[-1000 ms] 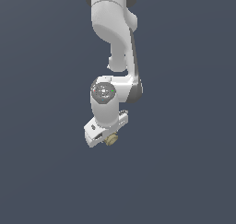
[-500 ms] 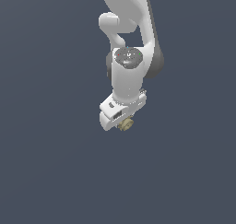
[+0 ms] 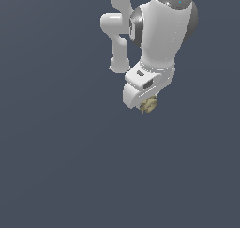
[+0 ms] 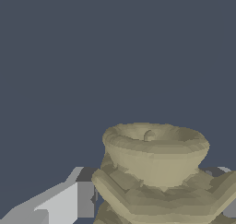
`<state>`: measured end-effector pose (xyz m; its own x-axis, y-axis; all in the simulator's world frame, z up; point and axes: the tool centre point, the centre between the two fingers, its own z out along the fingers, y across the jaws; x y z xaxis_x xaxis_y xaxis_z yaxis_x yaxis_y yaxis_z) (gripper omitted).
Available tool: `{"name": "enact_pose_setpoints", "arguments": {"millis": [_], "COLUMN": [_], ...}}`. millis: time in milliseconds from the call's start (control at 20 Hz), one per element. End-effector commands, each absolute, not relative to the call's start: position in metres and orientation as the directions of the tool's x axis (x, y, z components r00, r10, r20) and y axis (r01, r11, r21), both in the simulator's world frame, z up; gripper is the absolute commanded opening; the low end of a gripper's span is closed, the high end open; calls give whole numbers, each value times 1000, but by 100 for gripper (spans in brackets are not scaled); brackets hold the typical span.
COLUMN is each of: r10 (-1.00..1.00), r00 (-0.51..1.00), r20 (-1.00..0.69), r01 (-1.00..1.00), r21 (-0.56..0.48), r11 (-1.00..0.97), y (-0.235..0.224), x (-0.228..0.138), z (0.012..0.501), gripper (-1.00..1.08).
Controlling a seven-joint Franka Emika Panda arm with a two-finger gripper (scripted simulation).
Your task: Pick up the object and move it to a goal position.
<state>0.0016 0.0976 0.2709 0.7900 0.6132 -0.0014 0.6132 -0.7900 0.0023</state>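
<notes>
fingers (image 3: 148, 103) apparently clamped on the tan ridged object (image 3: 149, 104), held aloft under the white arm (image 3: 159, 30).

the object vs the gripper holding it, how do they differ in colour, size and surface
Colour: the object is tan-yellow, while the gripper is white with grey parts.
Size: in the exterior view the object is a small lump, far smaller than the gripper above it.
Surface: the wrist view shows the object ridged with stacked grooves, whereas the gripper's finger is flat and smooth.
Shared: both hang together clear of the plain dark background.
</notes>
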Motion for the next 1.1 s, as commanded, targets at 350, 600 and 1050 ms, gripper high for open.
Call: {"name": "enact_pose_setpoints", "arguments": {"millis": [350, 600, 1050], "r10": [613, 613, 612], "r00": [790, 790, 791], "r20": [-1, -1, 0], "r01": [613, 613, 612], "r21": [2, 1, 0], "r11": [-790, -790, -791], "y": [163, 187, 205], "x": [-25, -33, -37], "z": [361, 393, 416], "gripper": [-100, -100, -100]}}
